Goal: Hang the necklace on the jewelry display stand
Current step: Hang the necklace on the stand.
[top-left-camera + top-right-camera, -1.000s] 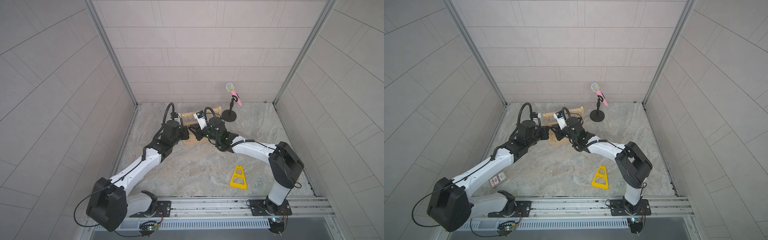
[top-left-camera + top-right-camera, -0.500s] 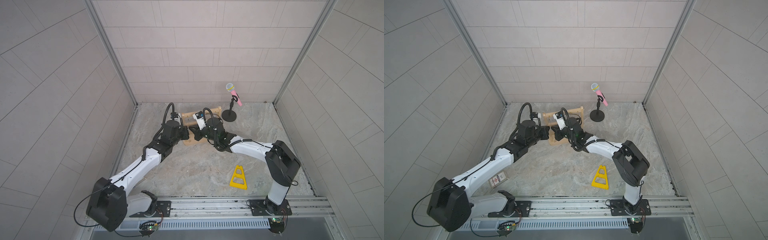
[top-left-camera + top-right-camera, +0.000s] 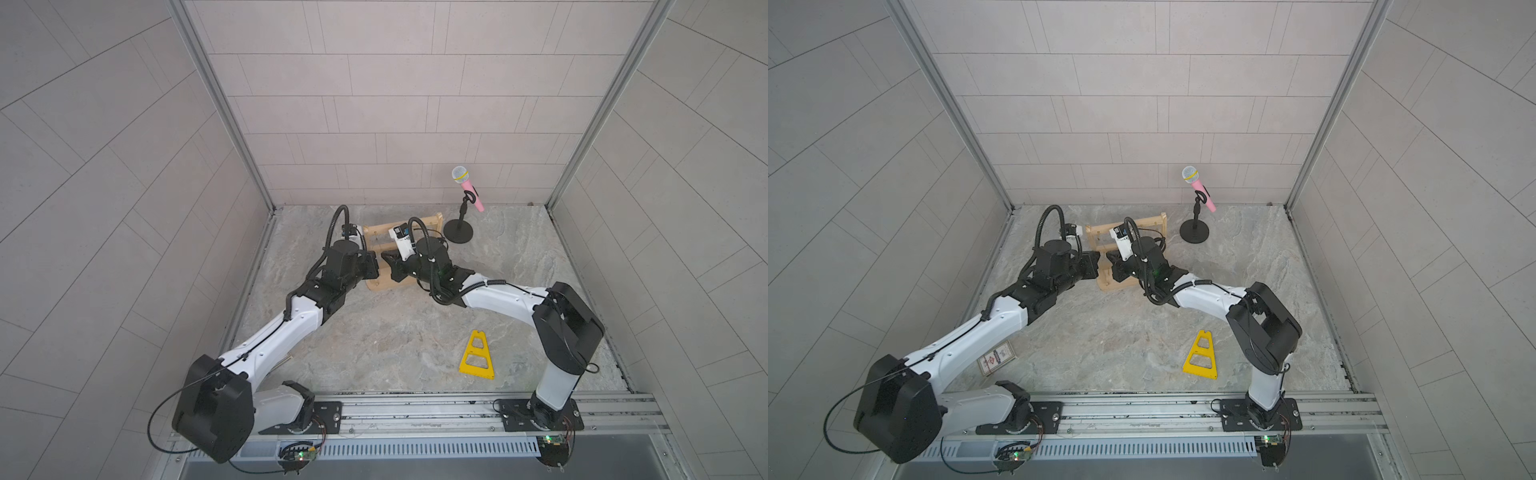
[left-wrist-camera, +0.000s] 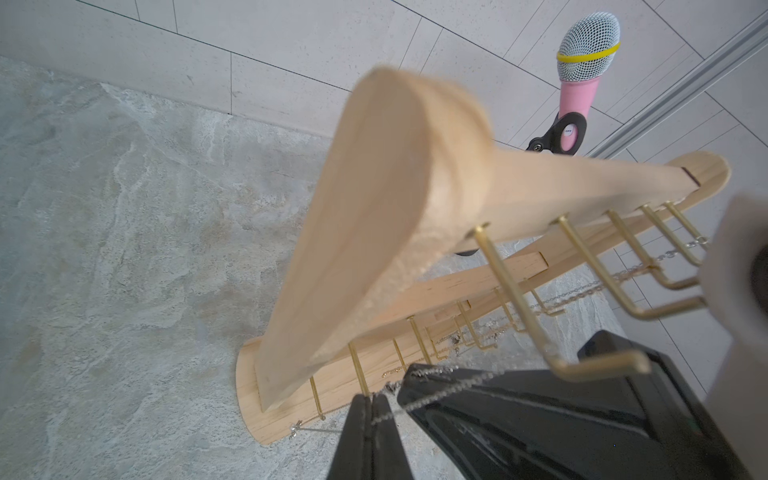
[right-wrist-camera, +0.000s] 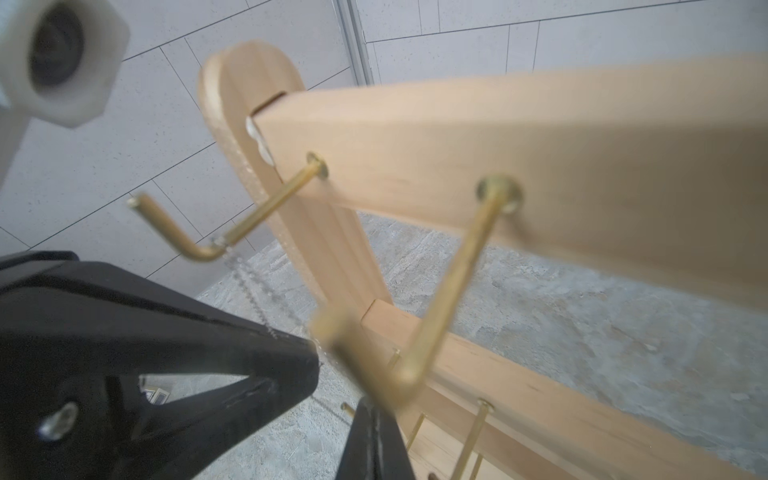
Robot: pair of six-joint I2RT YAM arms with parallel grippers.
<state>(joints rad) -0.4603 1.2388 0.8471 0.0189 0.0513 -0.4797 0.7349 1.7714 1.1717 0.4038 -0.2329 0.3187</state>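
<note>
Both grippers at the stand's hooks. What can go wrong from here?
1. Left gripper is shut on the necklace, which runs taut across the right gripper: pulling away may snag it or tip the stand.
2. Necklace sits at the hook's bend; a tug could lift it off.

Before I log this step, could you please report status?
Both shut: left gripper on the necklace, right gripper close beside. Chain looped on end hook of jewelry display stand. Nearby microphone stand stands apart.

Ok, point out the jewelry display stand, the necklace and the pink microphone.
jewelry display stand [image 4: 365,232]: left wrist view, on the near upright post.
necklace [image 4: 436,397]: left wrist view, on the taut stretch of chain.
pink microphone [image 4: 577,99]: left wrist view, on the pink handle.
</note>
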